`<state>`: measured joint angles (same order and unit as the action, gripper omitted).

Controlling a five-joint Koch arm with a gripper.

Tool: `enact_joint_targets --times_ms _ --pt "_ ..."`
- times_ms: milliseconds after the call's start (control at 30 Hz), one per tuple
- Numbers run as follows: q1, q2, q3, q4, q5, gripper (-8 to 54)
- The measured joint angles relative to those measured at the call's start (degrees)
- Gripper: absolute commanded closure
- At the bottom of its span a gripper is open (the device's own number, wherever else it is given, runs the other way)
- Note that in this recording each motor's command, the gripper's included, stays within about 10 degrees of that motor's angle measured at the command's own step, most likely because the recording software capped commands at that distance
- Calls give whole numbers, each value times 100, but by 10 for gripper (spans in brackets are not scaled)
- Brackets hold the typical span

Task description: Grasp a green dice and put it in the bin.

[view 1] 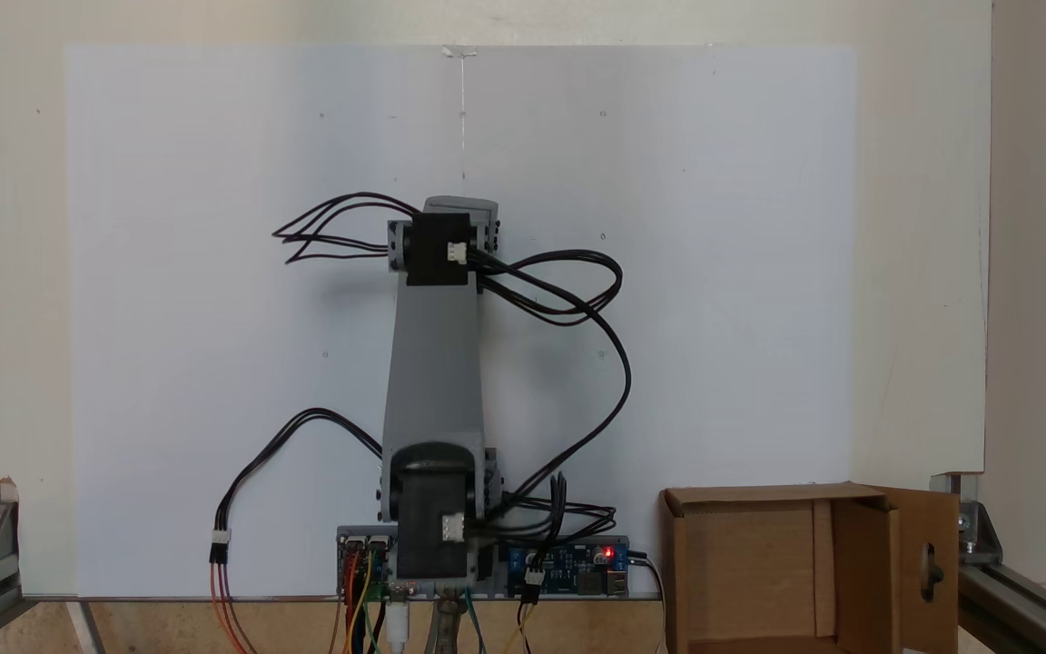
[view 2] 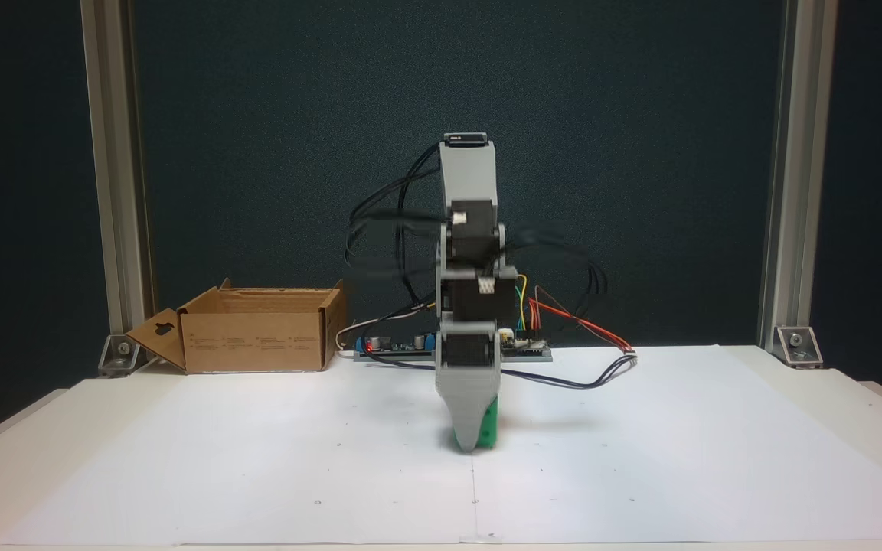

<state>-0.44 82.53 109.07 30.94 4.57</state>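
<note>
Down at the white paper-covered surface, mid-sheet in a fixed view: grey plastic pincer, tip pointing straight down, with the small bright green plastic dice showing green just behind and beside the front jaw. One jaw hides the other from this camera, so cannot tell whether the pincer is clamped on the dice or merely set around it. Dice low at the sheet, apparently not lifted.

Progress, judged: reach finished, whether grasp is made unclear; lift, carry and drop all left. Brown cardboard bin with side flaps sits well apart at the back left of this view, empty as far as the other fixed view lets the open bin be read.

Room: bare sheet between dice and bin, nothing in the path. Worth minding: the bin's upright front wall and out-swung slotted flap, loose black cables near the base, aluminium frame post just behind the bin.
</note>
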Motion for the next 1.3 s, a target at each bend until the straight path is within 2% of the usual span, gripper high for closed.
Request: enact_joint_targets --times_ms 133,533,800,1033,1300 --pt "44 686 -325 431 0 335" --pt "422 1020 -2663 2742 0 335" --pt "633 1310 -2716 3208 0 335" --pt "2215 1310 -2716 3296 -220 335" --pt "5106 1301 -2997 3305 -1389 335"
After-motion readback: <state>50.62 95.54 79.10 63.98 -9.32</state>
